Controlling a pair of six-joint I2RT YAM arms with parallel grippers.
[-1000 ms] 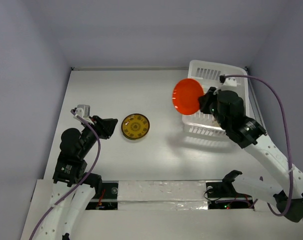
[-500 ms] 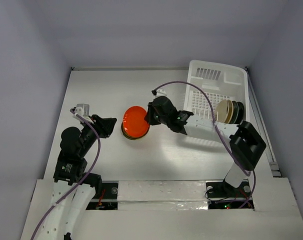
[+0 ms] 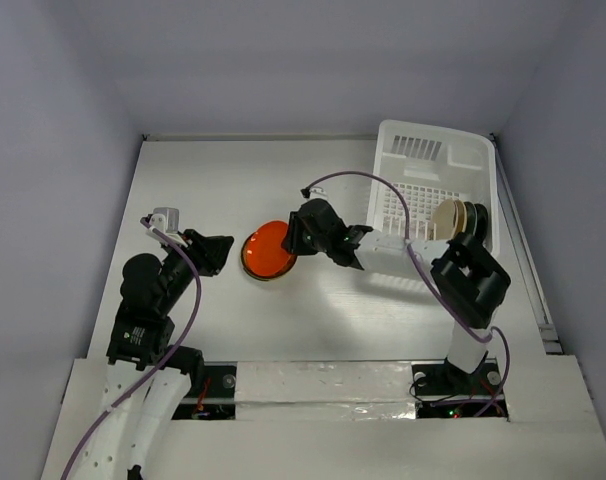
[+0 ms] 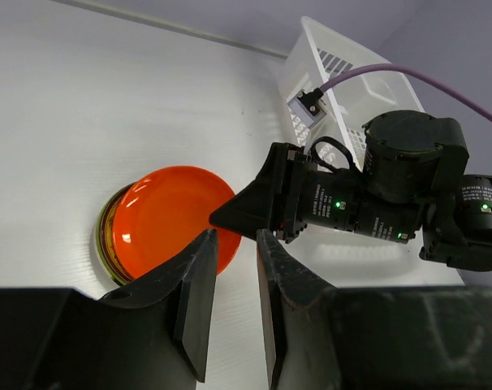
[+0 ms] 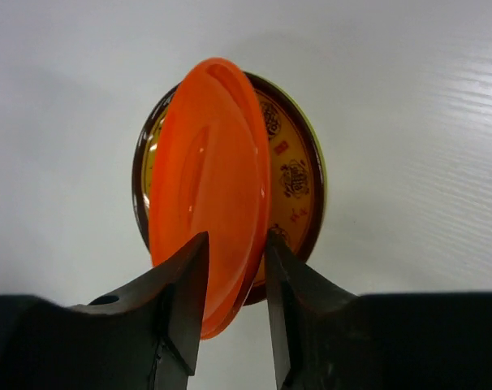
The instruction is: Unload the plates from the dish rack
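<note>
Just toward 9 o'clock from the middle of the table (image 3: 213, 180), the orange-red plate (image 5: 209, 187) hangs tilted over a dark-rimmed patterned plate (image 5: 291, 175) that lies flat on the surface. I cannot tell whether its far edge already touches that plate. The right gripper (image 5: 234, 240) is clamped on the orange-red plate's near rim, one finger on each face.

At 9 o'clock of this pair, the left gripper (image 4: 234, 240) hovers with its jaws a narrow gap apart and nothing between them.

Off at the table's 2 o'clock corner sits the dish rack (image 3: 419, 140). A cream plate (image 3: 447, 218) and what look like dark plates (image 3: 473, 222) stand on edge against its 3 o'clock wall.

By my reading, one plate is out, a second is about to be stacked but not yet released, and several remain in the rack, so the unloading looks under halfway.
</note>
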